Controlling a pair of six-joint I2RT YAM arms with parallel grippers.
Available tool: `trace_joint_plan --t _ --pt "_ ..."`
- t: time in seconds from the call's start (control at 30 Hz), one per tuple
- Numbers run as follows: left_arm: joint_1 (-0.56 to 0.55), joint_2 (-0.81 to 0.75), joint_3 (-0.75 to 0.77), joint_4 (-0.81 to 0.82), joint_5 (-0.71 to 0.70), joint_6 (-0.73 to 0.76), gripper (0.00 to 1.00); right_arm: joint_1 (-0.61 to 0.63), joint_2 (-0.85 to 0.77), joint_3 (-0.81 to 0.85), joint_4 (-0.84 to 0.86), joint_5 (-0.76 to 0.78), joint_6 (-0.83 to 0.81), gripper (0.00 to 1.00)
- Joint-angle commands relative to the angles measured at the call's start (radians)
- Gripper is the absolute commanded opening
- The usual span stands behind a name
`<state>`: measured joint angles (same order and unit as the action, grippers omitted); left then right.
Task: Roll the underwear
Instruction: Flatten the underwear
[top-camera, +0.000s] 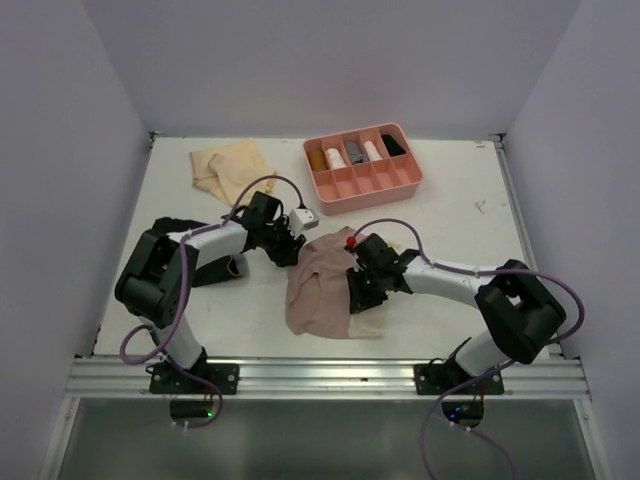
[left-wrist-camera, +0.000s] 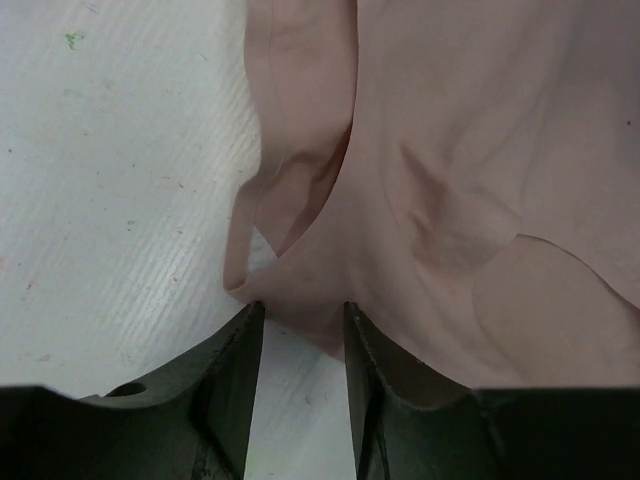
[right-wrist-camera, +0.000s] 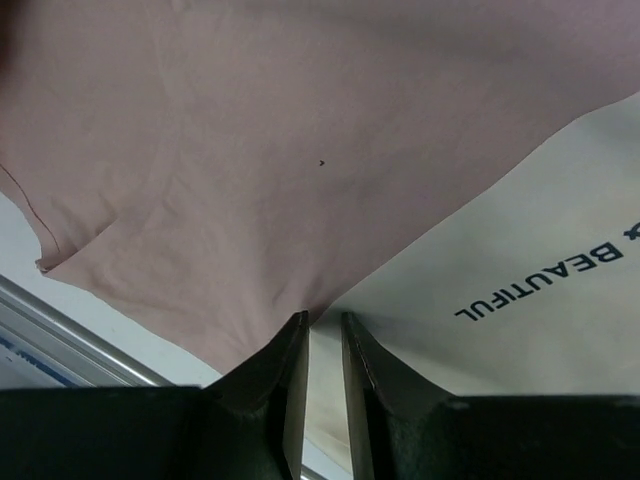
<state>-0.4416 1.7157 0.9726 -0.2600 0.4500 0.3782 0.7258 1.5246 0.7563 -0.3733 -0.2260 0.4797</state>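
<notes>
"BEAUTIFUL" in dark capitals on cream patch (right-wrist-camera: 520, 330) of pink underwear (right-wrist-camera: 250, 150)

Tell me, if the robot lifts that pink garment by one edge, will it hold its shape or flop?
Probably flop: the pink underwear lies creased, with an edge folded over, so it looks thin and limp. Pushed, it would likely bunch up rather than slide whole. It seems light, lying flat against the table.

The left hand (left-wrist-camera: 302, 310), fingers parted, meets a folded edge of the pink underwear (left-wrist-camera: 470, 180) on a white table (left-wrist-camera: 110, 180).
</notes>
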Motion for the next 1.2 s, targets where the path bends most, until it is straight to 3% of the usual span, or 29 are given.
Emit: trace_joint_plan --t 0.0,0.17,0.3,0.57,0.7,0.77,0.87,1.0,1.17 --pt "-0.006 0.025 0.0 0.015 -0.026 0.008 0.4 0.03 -0.007 -0.008 -0.015 0.033 -0.015 0.23" --pt "-0.002 0.013 -0.046 0.013 -0.105 -0.018 0.24 0.041 -0.047 -0.034 -0.127 0.06 -0.058 0.21" --pt "0.003 -0.049 -0.087 -0.068 -0.091 0.02 0.23 0.044 -0.035 0.009 -0.162 0.08 -0.061 0.2" --pt "0.004 -0.273 -0.173 -0.281 0.122 0.255 0.24 -0.005 0.135 0.251 -0.239 0.181 -0.194 0.2" --pt "0.009 -0.356 -0.187 -0.133 0.081 0.168 0.46 -0.049 0.155 0.379 -0.26 0.217 -0.217 0.18" --pt "0.014 -0.337 -0.164 -0.05 0.088 0.131 0.51 -0.054 0.111 0.38 -0.251 0.214 -0.181 0.18" --pt "0.011 -0.221 -0.064 -0.021 0.122 0.125 0.53 -0.055 0.002 0.338 -0.243 0.209 -0.084 0.19" --pt "0.007 -0.075 0.053 -0.022 0.168 0.133 0.5 -0.054 -0.194 0.142 -0.172 0.186 0.117 0.18" --pt "-0.006 0.037 0.104 -0.021 0.121 0.156 0.46 -0.039 -0.331 -0.066 -0.108 0.204 0.335 0.16"
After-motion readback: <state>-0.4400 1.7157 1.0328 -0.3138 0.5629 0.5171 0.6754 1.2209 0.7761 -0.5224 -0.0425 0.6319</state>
